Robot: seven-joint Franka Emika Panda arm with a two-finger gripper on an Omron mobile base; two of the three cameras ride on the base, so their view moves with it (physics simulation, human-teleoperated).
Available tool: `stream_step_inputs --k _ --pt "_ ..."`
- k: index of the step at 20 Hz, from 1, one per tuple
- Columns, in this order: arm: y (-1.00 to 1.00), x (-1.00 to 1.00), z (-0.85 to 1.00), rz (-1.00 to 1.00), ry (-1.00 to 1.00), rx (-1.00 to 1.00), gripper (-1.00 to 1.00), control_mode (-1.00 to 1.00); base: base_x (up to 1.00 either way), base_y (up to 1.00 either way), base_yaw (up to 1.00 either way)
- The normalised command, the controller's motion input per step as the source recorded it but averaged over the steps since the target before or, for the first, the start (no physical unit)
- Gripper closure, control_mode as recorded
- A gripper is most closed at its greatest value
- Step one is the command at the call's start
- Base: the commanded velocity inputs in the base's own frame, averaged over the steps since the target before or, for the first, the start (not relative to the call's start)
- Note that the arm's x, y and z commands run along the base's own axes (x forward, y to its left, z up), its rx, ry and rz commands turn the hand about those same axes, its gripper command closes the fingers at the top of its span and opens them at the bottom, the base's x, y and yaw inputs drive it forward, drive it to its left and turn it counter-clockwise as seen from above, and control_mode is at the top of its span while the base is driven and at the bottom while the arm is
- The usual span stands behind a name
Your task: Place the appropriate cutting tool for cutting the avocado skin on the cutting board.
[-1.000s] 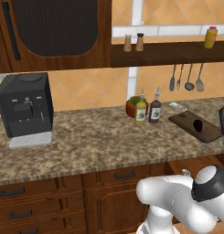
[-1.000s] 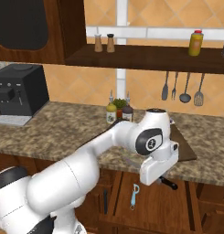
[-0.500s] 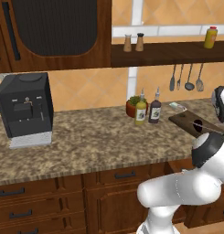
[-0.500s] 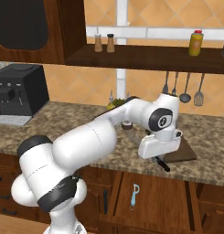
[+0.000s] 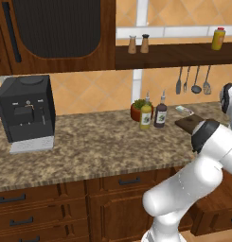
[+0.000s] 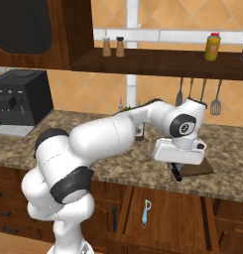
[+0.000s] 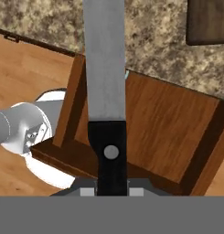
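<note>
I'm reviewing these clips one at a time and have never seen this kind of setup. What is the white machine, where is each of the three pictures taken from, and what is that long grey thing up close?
The white machine is a robot arm in a rendered kitchen. Two pictures come from cameras on its base, one behind it to the left and one to the right. The third looks along its hand.

On the stone counter stand a black coffee machine, two bottles and a dark wooden cutting board.

The long grey thing is a knife, seen lengthwise in the hand view. Its black handle sits at the end effector, so it appears to be held, though the fingers themselves are hard to make out. Below it is an open wooden drawer, and a blue-handled tool shows in the drawer in the right base view.
</note>
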Motion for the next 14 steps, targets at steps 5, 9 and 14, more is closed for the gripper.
stream_step_inputs --k 5,9,14 --pt "-0.07 0.82 -0.14 -0.31 0.01 0.00 1.00 -1.00 0.00 0.00 0.00" --pt "-0.21 0.19 -0.22 -0.24 0.00 0.00 1.00 -1.00 0.00 0.00 0.00" --pt "-0.30 0.16 -0.19 -0.17 0.01 0.00 1.00 -1.00 0.00 0.00 0.00"
